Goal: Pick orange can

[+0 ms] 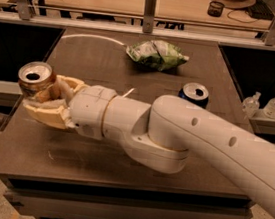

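Observation:
The orange can, tan-gold with a silver open top, is upright at the left edge of the dark table. My gripper is shut on it, with one cream finger in front of the can and the other behind it. The can's lower part is hidden by the fingers, and it appears held a little above the tabletop. My white arm reaches in from the lower right across the table.
A blue Pepsi can stands right of centre, partly hidden behind my arm. A green chip bag lies at the back middle. A white cable curves at the back left. Two small bottles sit on a ledge to the right.

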Tool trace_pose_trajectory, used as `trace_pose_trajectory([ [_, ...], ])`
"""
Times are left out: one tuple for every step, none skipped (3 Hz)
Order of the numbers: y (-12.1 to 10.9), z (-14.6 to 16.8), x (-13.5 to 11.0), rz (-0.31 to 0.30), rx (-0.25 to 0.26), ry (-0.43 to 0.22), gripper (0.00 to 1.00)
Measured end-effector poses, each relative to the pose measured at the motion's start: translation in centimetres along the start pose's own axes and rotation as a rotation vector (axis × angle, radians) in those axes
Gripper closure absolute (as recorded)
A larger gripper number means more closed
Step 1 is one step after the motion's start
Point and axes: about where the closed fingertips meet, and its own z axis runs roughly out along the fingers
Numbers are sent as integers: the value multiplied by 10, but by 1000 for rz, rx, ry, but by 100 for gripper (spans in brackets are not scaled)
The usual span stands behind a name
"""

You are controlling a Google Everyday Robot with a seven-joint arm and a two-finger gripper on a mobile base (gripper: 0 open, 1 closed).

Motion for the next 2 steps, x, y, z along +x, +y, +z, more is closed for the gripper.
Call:
trace_pose_trajectory([
  [4, -19, -26, 4, -67, 8, 100],
  [4, -18, -26, 1, -67, 9, 100],
])
